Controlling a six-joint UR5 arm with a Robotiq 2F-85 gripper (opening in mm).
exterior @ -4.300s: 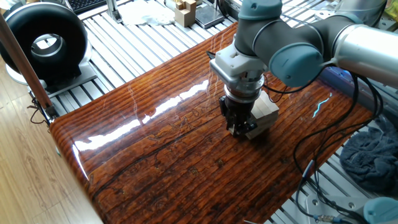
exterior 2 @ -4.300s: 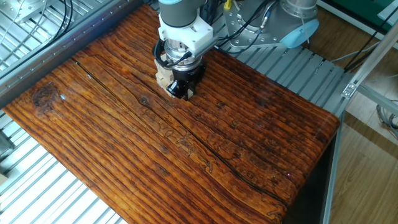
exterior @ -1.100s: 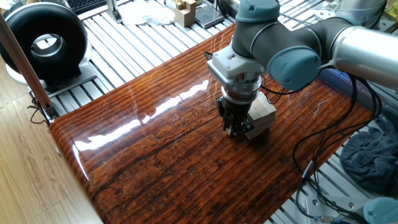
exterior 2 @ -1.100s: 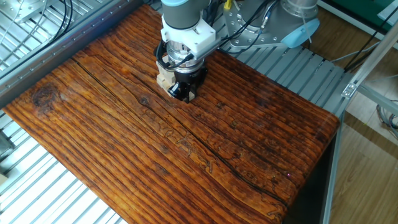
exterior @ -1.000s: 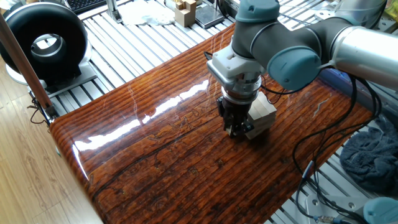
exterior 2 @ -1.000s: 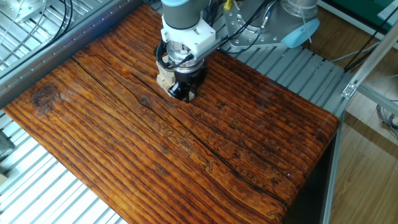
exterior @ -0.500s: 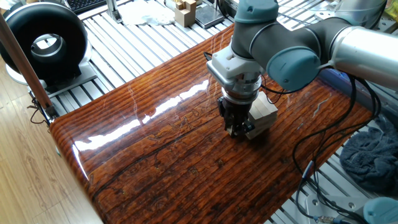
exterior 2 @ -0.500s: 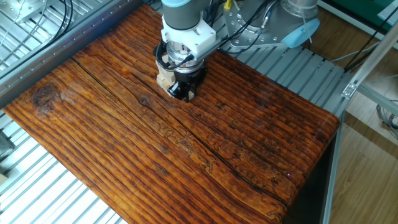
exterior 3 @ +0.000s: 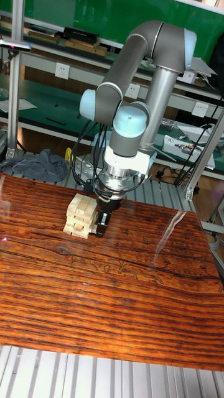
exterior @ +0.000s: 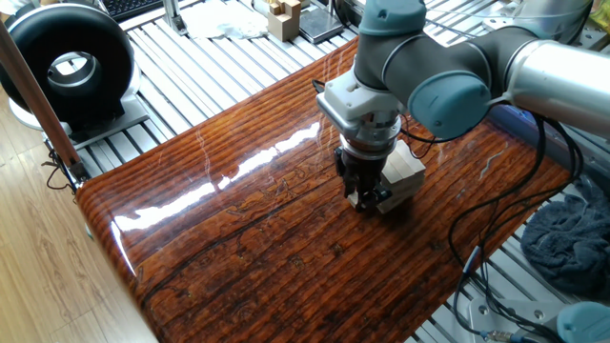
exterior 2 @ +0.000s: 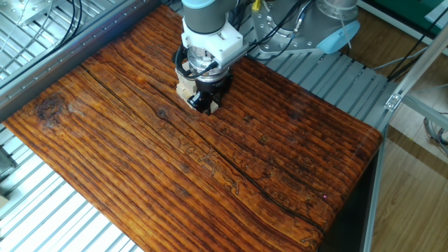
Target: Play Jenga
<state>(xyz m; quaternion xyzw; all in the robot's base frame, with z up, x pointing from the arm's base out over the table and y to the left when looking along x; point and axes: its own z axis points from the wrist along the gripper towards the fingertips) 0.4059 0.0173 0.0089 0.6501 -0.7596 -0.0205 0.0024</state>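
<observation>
The Jenga tower (exterior 3: 81,214) is a short stack of pale wooden blocks in crosswise layers, standing on the brown table toward its far side. It also shows as the Jenga stack (exterior: 406,170) and as a pale corner of the tower (exterior 2: 184,89), largely hidden behind the wrist. My gripper (exterior 3: 102,225) points straight down, its dark fingertips low against the tower's side near the bottom layers. A pale block end (exterior: 386,198) lies right beside the gripper (exterior: 362,196). Seen from the other side, the gripper (exterior 2: 204,104) hides the gap between its fingers.
The glossy wooden table (exterior: 238,238) ends in metal slats on most sides. A black round fan (exterior: 67,67) stands off the table's corner. Cables (exterior: 496,276) and a grey cloth (exterior: 572,238) lie beside the far edge.
Since about four seconds ago the gripper has stayed in place at the tower's side. Over the last second nothing has visibly moved.
</observation>
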